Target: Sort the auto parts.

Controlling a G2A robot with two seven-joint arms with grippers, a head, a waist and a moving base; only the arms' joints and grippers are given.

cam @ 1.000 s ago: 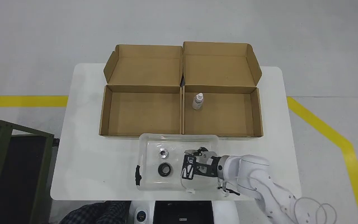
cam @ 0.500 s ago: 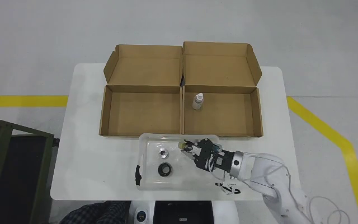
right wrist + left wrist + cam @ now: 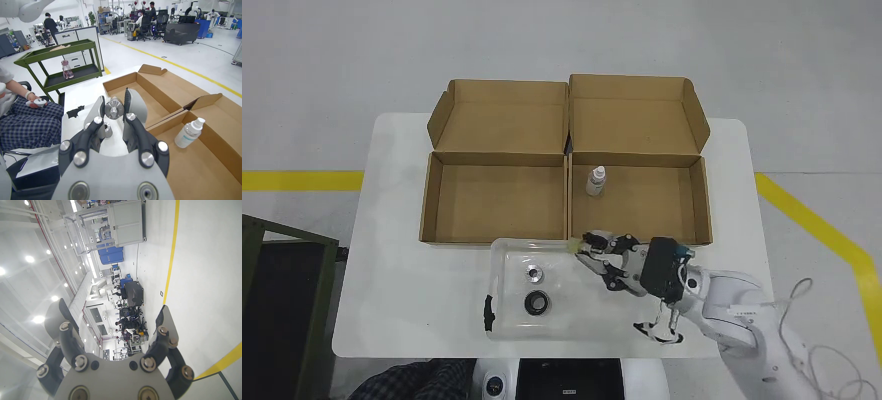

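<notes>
Pinching silver cylinder part (image 3: 114, 110) in right gripper (image 3: 114, 106), jaws clamping its sides, part hanging over clear tray (image 3: 507, 320) rim nearest cardboard boxes. Small metal bushing (image 3: 107, 130) sitting in tray just below jaws; black ring (image 3: 537, 302) lying farther out beyond it. Spray bottle (image 3: 189, 133) standing upright in box (image 3: 198, 170) beside jaws. Left gripper (image 3: 113, 306) jaws standing spread wide, gripping nothing.
</notes>
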